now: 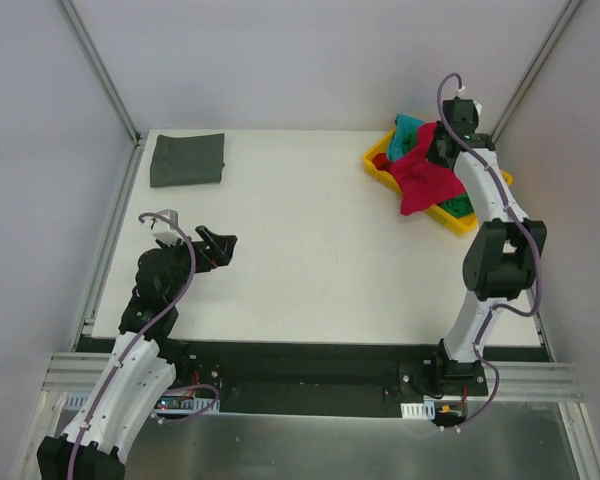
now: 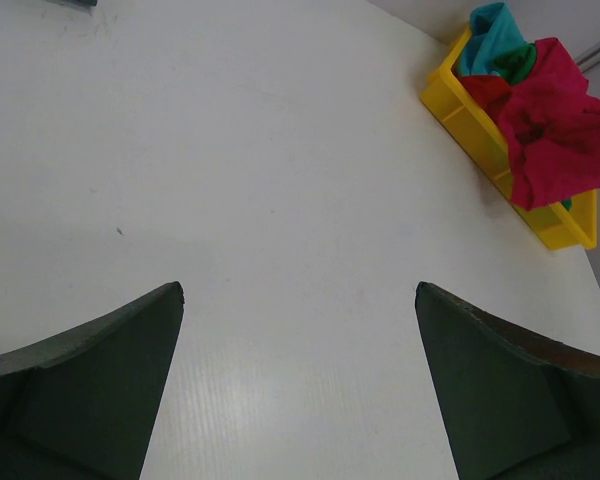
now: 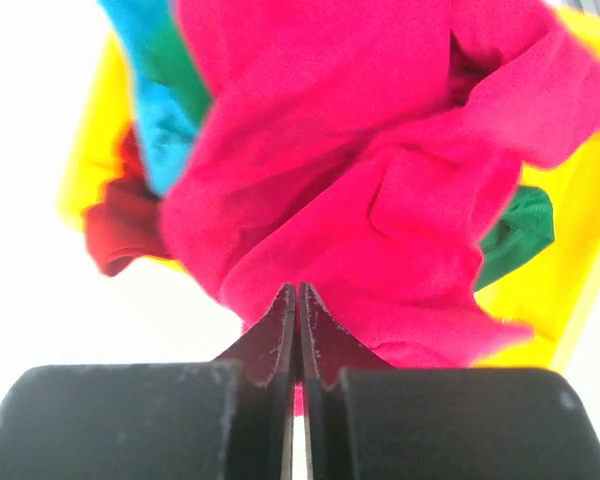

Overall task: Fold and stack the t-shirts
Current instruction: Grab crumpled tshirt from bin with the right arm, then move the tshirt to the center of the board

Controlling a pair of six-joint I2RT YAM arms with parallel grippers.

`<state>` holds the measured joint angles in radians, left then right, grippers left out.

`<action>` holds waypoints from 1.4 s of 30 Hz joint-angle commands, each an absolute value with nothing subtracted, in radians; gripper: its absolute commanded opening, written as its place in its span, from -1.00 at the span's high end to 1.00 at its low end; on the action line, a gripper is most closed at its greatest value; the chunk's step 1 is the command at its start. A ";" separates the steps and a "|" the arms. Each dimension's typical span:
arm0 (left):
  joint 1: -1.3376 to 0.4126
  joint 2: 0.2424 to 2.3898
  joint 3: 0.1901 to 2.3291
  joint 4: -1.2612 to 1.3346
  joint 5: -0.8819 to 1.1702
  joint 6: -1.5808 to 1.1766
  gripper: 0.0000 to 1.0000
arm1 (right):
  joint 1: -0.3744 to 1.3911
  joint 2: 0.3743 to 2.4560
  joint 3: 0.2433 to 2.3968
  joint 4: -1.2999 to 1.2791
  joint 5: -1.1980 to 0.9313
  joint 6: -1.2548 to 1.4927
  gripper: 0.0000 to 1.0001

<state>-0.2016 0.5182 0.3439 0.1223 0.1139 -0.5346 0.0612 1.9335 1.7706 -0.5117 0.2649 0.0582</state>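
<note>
A crimson red t-shirt (image 1: 425, 180) lies bunched over the yellow tray (image 1: 378, 165) at the back right, on top of a teal t-shirt (image 1: 410, 128) and a green t-shirt (image 1: 458, 207). My right gripper (image 1: 440, 150) hangs over the tray's far side. In the right wrist view its jaws (image 3: 298, 287) are shut together, with a sliver of the red cloth (image 3: 360, 150) pinched between them. A dark grey t-shirt (image 1: 187, 160) lies folded flat at the back left. My left gripper (image 1: 221, 249) hovers over the near left of the table, open and holding nothing (image 2: 299, 287).
The tray (image 2: 470, 115) stands slanted near the table's right edge, the red t-shirt (image 2: 560, 130) spilling over its near rim. Metal frame posts rise at both back corners. White table shows between the grey t-shirt and the tray.
</note>
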 commanded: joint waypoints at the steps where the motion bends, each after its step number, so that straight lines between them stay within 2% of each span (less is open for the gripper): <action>1: -0.198 0.492 0.353 0.123 0.086 -0.538 -0.98 | 0.067 1.692 1.738 -0.355 0.126 0.020 0.99; 6: -0.198 0.480 0.348 0.118 0.080 -0.545 -0.98 | 0.190 1.513 1.718 -0.311 0.132 -0.139 0.99; 11: -0.196 0.477 0.350 0.114 0.095 -0.551 -0.98 | 0.431 1.356 1.708 -0.240 0.302 -0.328 0.99; 14: -0.198 0.472 0.350 0.104 0.098 -0.555 -0.98 | 0.581 1.278 1.692 -0.163 0.333 -0.380 0.99; 22: -0.198 0.459 0.350 0.092 0.078 -0.563 -0.98 | 0.863 1.324 1.861 -0.178 0.322 -0.433 0.99; 26: -0.198 0.465 0.359 0.071 0.045 -0.569 -0.98 | 0.897 1.324 1.836 -0.163 0.457 -0.429 0.99; 30: -0.198 0.472 0.360 0.049 0.006 -0.583 -0.98 | 0.893 1.220 1.620 -0.068 0.681 -0.450 0.99; 36: -0.196 0.589 0.388 0.022 -0.025 -0.627 -0.98 | 0.850 0.979 1.111 -0.109 0.888 -0.254 0.99; 39: -0.195 0.687 0.451 -0.055 0.024 -0.652 -0.98 | 0.764 0.910 0.930 -0.248 0.896 -0.044 0.99; 42: -0.196 0.809 0.491 -0.090 0.107 -0.676 -0.98 | 0.655 0.894 0.793 -0.368 0.818 0.141 0.99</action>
